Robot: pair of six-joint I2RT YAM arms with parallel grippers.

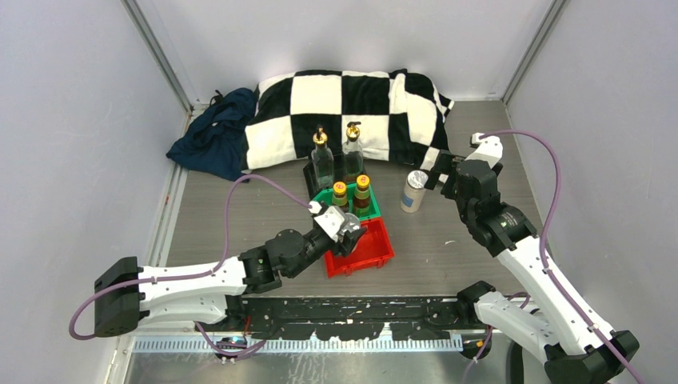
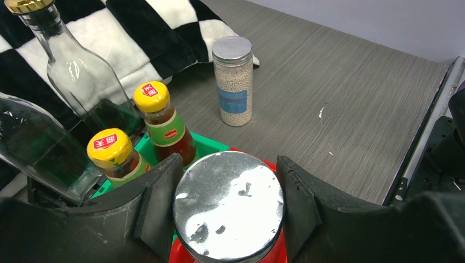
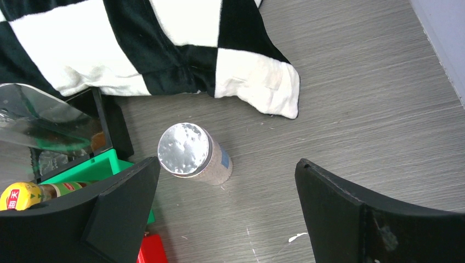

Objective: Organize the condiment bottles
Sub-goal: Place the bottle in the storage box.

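Observation:
My left gripper (image 1: 349, 230) is shut on a silver-lidded shaker jar (image 2: 229, 205), one finger pressed on each side of its lid, over the back of the red bin (image 1: 369, 254). Two yellow-capped sauce bottles (image 1: 340, 194) (image 1: 362, 190) stand in the green bin (image 1: 324, 198). Behind them, two tall clear bottles with gold pourers (image 1: 322, 162) (image 1: 352, 154) stand in the black bin (image 1: 309, 172). A second shaker jar (image 1: 413, 190) stands on the table right of the bins. My right gripper (image 1: 436, 179) hangs open just right of it; in the right wrist view this jar (image 3: 192, 153) sits near the left finger (image 3: 118, 213).
A black-and-white checkered cloth (image 1: 344, 104) lies bunched across the back of the table, with a dark blue cloth (image 1: 212, 132) to its left. Grey walls close in the sides and back. A black perforated rail (image 1: 352, 308) runs along the near edge.

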